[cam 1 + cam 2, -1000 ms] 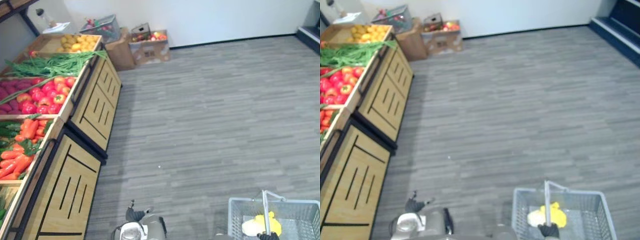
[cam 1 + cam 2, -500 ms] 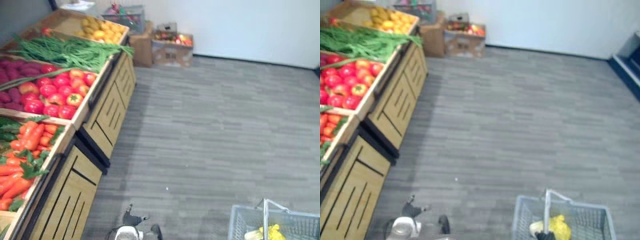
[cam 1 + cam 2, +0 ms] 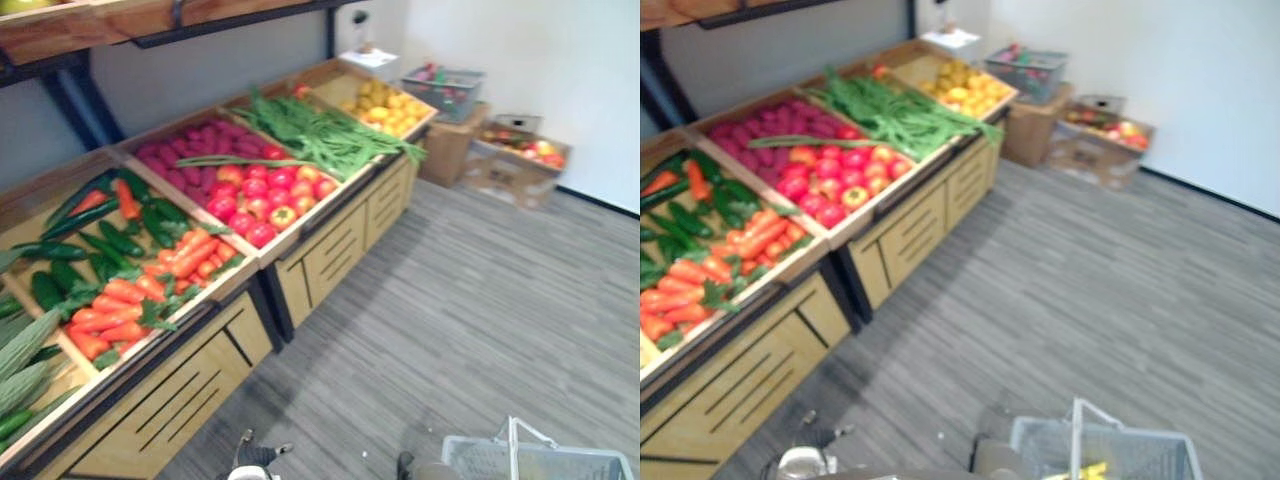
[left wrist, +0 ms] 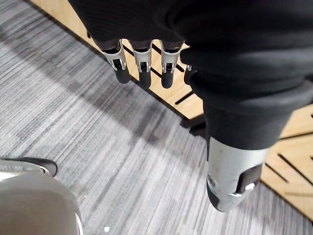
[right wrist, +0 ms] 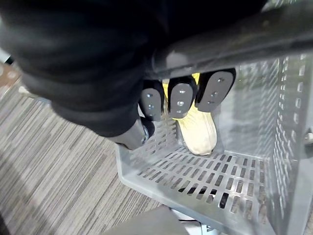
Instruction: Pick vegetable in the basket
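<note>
The basket (image 5: 289,122) hung by its handle (image 5: 234,36) from our right hand (image 5: 181,100), fingers curled round it, while our left hand (image 4: 141,66) hovered empty, fingers straight, over the floor (image 4: 73,112).

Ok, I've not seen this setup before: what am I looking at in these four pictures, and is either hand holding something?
This is a humanoid robot with two mechanical hands. Two pictures come from a stereo camera on its head, looking down at a wooden produce stand with bins of carrots, tomatoes and green beans. The other two come from cameras on its wrists. The left hand hangs open over the floor, holding nothing. The right hand is curled round the handle of a grey basket, which has a yellow vegetable inside.
</note>
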You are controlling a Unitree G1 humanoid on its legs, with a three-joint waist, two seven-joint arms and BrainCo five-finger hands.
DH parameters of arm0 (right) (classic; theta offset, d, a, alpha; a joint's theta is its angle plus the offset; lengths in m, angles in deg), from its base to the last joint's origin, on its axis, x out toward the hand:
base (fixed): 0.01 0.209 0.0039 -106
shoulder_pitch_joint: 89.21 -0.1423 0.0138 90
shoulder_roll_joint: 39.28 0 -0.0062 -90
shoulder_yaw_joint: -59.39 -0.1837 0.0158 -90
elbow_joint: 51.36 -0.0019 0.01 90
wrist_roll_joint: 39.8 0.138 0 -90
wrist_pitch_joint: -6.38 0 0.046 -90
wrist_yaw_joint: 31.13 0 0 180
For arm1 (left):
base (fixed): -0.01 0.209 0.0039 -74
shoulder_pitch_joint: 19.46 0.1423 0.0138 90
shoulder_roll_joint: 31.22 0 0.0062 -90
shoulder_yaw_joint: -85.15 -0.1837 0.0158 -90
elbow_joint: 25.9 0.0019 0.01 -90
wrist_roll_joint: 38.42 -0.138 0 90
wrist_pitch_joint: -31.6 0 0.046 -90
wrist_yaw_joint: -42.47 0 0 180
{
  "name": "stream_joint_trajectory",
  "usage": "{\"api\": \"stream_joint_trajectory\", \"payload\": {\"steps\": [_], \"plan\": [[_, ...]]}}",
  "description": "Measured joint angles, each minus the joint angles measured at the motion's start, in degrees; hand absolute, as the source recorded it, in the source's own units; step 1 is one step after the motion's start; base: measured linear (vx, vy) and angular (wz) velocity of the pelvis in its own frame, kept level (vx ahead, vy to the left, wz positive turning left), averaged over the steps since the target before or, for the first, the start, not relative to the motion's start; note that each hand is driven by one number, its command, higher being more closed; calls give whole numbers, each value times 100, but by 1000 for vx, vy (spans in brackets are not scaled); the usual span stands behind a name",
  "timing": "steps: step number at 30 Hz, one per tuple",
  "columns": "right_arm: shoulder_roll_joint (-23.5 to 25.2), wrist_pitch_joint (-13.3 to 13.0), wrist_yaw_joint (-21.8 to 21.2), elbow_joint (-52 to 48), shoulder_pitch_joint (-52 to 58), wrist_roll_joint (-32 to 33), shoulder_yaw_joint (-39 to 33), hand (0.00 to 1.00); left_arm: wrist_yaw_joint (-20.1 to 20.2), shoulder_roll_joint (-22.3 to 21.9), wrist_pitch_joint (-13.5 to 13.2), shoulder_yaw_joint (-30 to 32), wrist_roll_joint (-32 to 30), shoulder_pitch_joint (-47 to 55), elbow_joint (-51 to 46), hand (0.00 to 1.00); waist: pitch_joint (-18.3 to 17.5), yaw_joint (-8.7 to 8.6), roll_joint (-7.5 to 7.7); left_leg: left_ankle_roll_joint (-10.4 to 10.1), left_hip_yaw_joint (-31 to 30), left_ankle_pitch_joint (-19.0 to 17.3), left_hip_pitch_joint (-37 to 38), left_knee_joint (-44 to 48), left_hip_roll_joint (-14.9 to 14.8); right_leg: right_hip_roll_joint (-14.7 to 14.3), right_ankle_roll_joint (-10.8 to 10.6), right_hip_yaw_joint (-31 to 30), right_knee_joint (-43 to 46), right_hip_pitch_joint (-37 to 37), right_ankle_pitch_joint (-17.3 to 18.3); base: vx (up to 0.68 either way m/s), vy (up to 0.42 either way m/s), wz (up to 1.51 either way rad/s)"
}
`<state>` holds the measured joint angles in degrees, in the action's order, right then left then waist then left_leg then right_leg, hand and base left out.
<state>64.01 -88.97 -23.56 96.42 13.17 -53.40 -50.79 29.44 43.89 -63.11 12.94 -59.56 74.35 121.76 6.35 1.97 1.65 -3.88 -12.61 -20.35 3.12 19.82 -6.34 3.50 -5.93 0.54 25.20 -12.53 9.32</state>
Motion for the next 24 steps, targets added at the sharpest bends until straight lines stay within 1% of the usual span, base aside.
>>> {"api": "stream_joint_trajectory", "payload": {"steps": [2, 3, 4, 5, 7, 8, 9, 10, 11, 12, 13, 14, 15, 16, 17, 18, 19, 20, 21, 22, 23, 24], "plan": [[-61, -9, -34, -119, -4, 0, 116, 100, 0, -85, -5, 100, -1, 11, -36, 0, -33, 2, -63, -38, -231, 55, 6, -89, -27, -25, 38, -7, 253, -28, 164, 183, -190, 76], [-72, -40, -52, -146, -12, -1, 230, 100, 8, -95, -9, 167, 1, 28, -59, 0, -53, -8, 14, -47, -350, 130, -1, -201, -3, 42, 59, 92, 349, -8, 424, 195, -215, 98], [-78, -60, -67, -143, -56, -3, 349, 100, -3, -101, -9, 224, 10, 29, -85, 0, -67, 13, 67, -80, -453, 200, -51, -261, 10, 121, 130, 253, 370, -5, 627, 175, -210, 95], [-86, -61, -69, -141, -102, -11, 388, 100, -6, -103, -7, 240, 12, 32, -129, 0, -76, 23, 56, -94, -525, 249, -119, -244, 2, 133, 162, 340, 373, 1, 652, 163, -216, 87], [-101, -69, -74, -136, -233, -11, 526, 100, -17, -124, 2, 270, 19, 53, -180, 0, -98, 16, 25, -184, -664, 507, -392, -118, -11, 176, 200, 665, 155, 150, 665, 134, -178, 90], [-91, -74, -74, -129, -285, -11, 548, 100, -23, -136, 4, 289, 98, 54, -197, 0, -99, 9, 13, -260, -767, 682, -551, -28, -14, 205, 233, 925, -16, 301, 644, 110, -133, 91], [-75, -74, -74, -119, -313, -11, 554, 100, -26, -145, 12, 289, 143, 55, -217, 0, -102, 4, 9, -307, -768, 771, -619, -15, -29, 223, 264, 1053, -90, 376, 626, 146, -157, 138], [-77, -74, -77, -82, -333, -11, 549, 100, -29, -149, 27, 294, 254, 86, -296, 0, -107, -22, -11, -413, -616, 996, -817, -19, -93, 291, 343, 1405, -270, 542, 574, 108, -100, 123], [-87, -72, -73, -68, -334, -11, 541, 100, -29, -165, 26, 287, 272, 84, -316, 0, -106, -23, -15, -427, -448, 1113, -889, -75, -132, 321, 367, 1582, -338, 621, 556, 103, -86, 168], [-95, -59, -66, -59, -318, -9, 530, 100, -27, -193, 26, 283, 293, 78, -336, 0, -97, -35, 16, -331, 187, 1396, -979, -276, -250, 433, 425, 1907, -427, 738, 520, 35, -32, 169], [-111, -54, -59, -59, -299, -1, 514, 100, -28, -233, 25, 282, 301, 69, -343, 0, -77, -103, 53, -90, 1237, 1514, -1021, -396, -439, 504, 560, 2221, -514, 823, 437, 10, -20, 174], [-114, -54, -57, -59, -269, -1, 499, 100, -27, -241, 30, 283, 302, 55, -342, 0, -81, -125, 24, 42, 1968, 1479, -1088, -308, -559, 550, 564, 2413, -522, 886, 436, -1, 0, 152], [-141, -53, -56, -58, -280, -1, 476, 100, -29, -244, 41, 243, 297, 43, -291, 0, -65, -169, -30, 117, 2848, 1483, -1082, -273, -725, 556, 564, 2608, -518, 973, 436, 5, 26, 147], [-220, -60, -58, -52, -282, 3, 453, 100, -26, -243, 53, 132, 289, 72, -233, 0, -95, -213, -113, 130, 3481, 1582, -1094, -398, -703, 540, 564, 2724, -500, 1031, 436, 16, 45, 172], [-283, -61, -57, -39, -275, 10, 424, 100, -29, -199, 75, -29, 288, 90, -221, 0, -124, -253, -128, 95, 3419, 1738, -1034, -718, -566, 561, 563, 2675, -543, 1063, 436, 20, 61, 147], [-310, -69, -59, -32, -279, 11, 426, 100, -30, -179, 83, -78, 288, 91, -222, 0, -132, -269, -138, 51, 3315, 1807, -990, -935, -488, 560, 553, 2613, -608, 1085, 430, -18, 47, 124], [-359, -118, -63, 68, -391, 1, 426, 100, -32, -104, 98, -160, 290, 85, -167, 0, -153, -263, -154, -112, 3072, 2026, -937, -1493, -362, 557, 500, 2607, -771, 1080, 400, -25, 24, 74], [-387, -132, -70, 124, -455, -2, 427, 100, -29, -76, 105, -167, 289, 77, -159, 0, -157, -260, -157, -88, 3054, 2172, -896, -1732, -295, 569, 442, 2642, -848, 1090, 366, -67, 26, 63], [-436, -169, -96, 173, -530, -5, 431, 100, -32, -29, 108, -168, 287, 83, -146, 0, -160, -232, -156, -65, 3015, 2456, -824, -2183, -184, 544, 348, 2665, -1018, 1089, 310, -43, 32, 28], [-444, -173, -104, 187, -553, -5, 429, 100, -32, 0, 108, -175, 287, 83, -126, 0, -162, -231, -161, -42, 2955, 2580, -795, -2376, -132, 540, 322, 2679, -1079, 1084, 295, -97, 75, 43], [-471, -176, -110, 263, -593, -2, 392, 100, -26, 92, 106, -219, 292, 66, -53, 0, -134, -267, -135, -27, 2817, 2720, -828, -2559, -72, 547, 274, 2760, -1143, 1083, 262, -81, 71, 37], [-457, -177, -115, 324, -614, -1, 336, 100, -27, 133, 105, -221, 292, 66, -48, 0, -124, -266, -118, -24, 2777, 2727, -839, -2571, -56, 555, 266, 2764, -1143, 1089, 257, -97, 78, 39]]}}
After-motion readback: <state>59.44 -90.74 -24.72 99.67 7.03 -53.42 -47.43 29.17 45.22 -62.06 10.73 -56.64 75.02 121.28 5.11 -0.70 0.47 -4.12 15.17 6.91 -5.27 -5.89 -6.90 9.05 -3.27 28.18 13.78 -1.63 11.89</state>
